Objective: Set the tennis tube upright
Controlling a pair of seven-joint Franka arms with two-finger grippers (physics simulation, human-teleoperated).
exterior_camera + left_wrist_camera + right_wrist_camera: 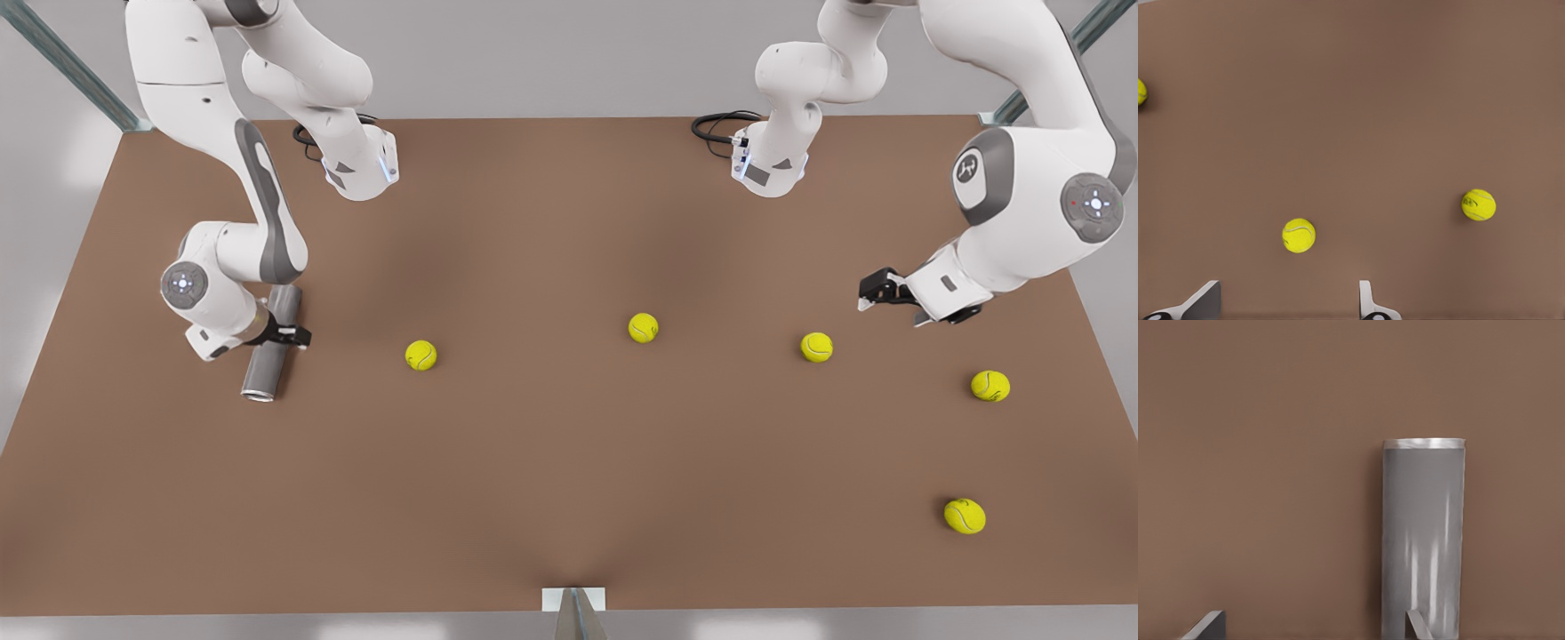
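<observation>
Nearest to me on the brown table (569,498) sits a tennis ball (965,516), far across from the tube toward the front view's right and closer to the near edge than the tube is. A second ball (989,385) lies a little farther back, equally far across from the tube.

The tennis tube (260,372) (1423,520) lies on its side near the table's edge at the front view's left, not upright, with its rimmed hollow end pointing toward the near edge. The right gripper (289,336) (1311,628) is down over the tube's middle. Its fingers are spread wide and are not clamped on the tube. In the right wrist view one finger (1418,625) overlaps the tube's side, while the other stands well off over bare table.

Three more balls run in a loose row away from the tube toward the front view's right: one (420,355) near the tube, one (643,327) about mid-table, one (816,347) farther along.

Just beyond that last ball, well apart from the tube, the left gripper (869,292) (1288,305) hovers above the table, fingers released and holding nothing. This arm waits.
</observation>
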